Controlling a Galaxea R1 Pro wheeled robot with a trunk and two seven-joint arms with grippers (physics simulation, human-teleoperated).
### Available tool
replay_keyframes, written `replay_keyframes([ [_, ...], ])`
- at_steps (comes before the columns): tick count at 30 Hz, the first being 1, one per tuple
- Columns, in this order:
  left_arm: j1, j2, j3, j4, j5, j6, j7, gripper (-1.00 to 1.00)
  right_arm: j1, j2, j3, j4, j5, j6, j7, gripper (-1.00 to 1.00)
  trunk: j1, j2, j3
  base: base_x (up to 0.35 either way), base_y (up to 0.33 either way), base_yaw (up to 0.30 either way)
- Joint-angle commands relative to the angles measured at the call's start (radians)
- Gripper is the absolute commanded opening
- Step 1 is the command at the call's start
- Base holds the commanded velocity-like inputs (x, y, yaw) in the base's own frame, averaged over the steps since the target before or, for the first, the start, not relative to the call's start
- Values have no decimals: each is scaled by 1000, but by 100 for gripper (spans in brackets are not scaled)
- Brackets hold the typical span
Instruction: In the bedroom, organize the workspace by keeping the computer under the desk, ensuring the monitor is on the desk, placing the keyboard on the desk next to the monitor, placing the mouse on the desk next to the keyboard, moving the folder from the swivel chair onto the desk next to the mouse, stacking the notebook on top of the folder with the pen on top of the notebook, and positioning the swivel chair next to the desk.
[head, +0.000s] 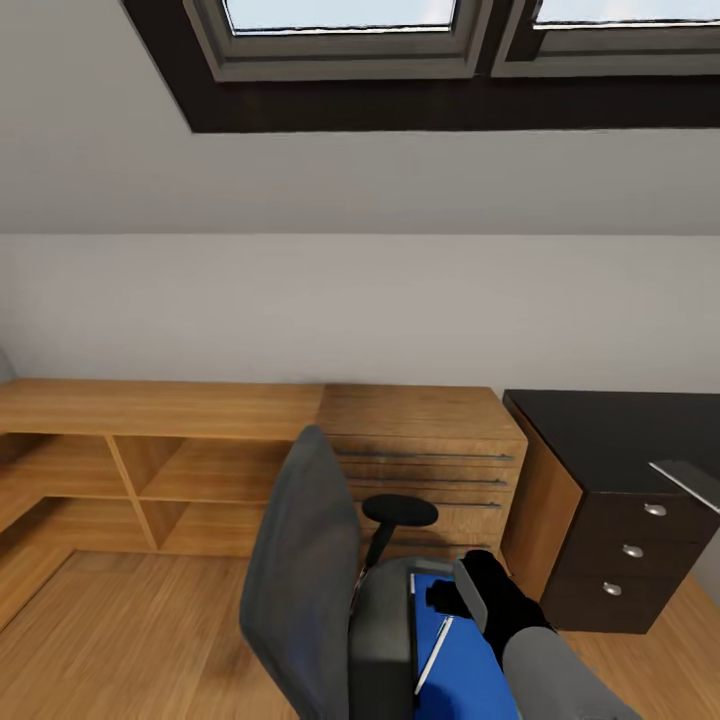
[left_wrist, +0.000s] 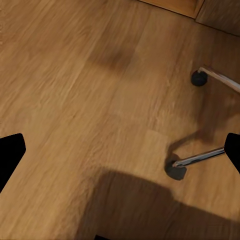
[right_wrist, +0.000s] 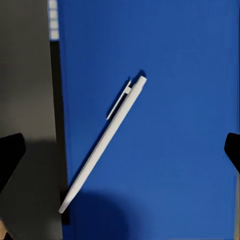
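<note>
Now you are hovering the right gripper (right_wrist: 120, 150), jaws apart, over the pen (right_wrist: 104, 142) lying on the folder (right_wrist: 165, 100) (at six o'clock in the head view). Next, I judge, you are needing to lower straight and close across its barrel.

A sloped white ceiling (head: 330, 180) holds two dark-framed skylights (head: 340, 25); below it runs a plain white wall (head: 350, 310); against that wall stands low wooden shelving (head: 150, 450) with a wooden drawer chest (head: 425, 450) beside it; wood plank floor (head: 130, 640) lies in front.
</note>
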Motion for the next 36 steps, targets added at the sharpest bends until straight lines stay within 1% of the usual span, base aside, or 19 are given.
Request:
replay_keyframes([
  [1,-1,1,-9,1,27,-2,-4,100,-19,0,-6,-1,-4,16,-5,100,4,-8,-4,0,0,0],
  [4,0,1,-9,1,50,-2,-4,100,-40,1,-6,-1,-5,27,-4,100,15,-29,-14,0,0,0],
  [8,-1,1,-10,1,64,-2,-4,100,-61,1,-6,0,-8,33,-4,100,31,-57,-26,0,0,0],
  [10,-1,1,-10,1,66,-2,-4,100,-67,1,-7,1,-21,34,-4,100,38,-71,-33,0,0,0],
  [14,-1,2,-10,1,70,-1,-4,100,-74,1,-7,13,-81,37,-5,100,54,-99,-45,0,0,0],
  [15,-1,2,-10,1,71,-1,-4,100,-76,1,-7,30,-112,41,-8,100,58,-106,-48,0,0,0],
  [16,-1,2,-10,1,71,-1,-4,100,-76,1,-7,30,-112,41,-8,100,61,-113,-51,0,0,0],
  [17,-1,2,-10,1,71,-1,-4,100,-77,1,-7,55,-143,44,-15,100,65,-120,-55,0,0,0],
  [19,-1,3,-10,1,73,-1,-4,100,-79,1,-7,80,-171,45,-26,100,73,-134,-61,0,0,0],
  [20,-1,7,-10,1,77,-1,-4,100,-80,1,-6,99,-193,45,-35,100,77,-141,-64,0,0,0],
  [22,-1,13,-10,0,83,-1,-4,100,-81,1,-6,111,-208,45,-41,100,84,-155,-70,0,0,0],
  [26,0,21,-10,-2,98,-2,-4,100,-82,1,-5,128,-226,42,-49,100,100,-183,-83,0,0,0],
  [36,0,24,-10,-2,103,-2,-5,100,-83,-1,-1,132,-229,29,-50,100,138,-253,-114,0,0,0],
])
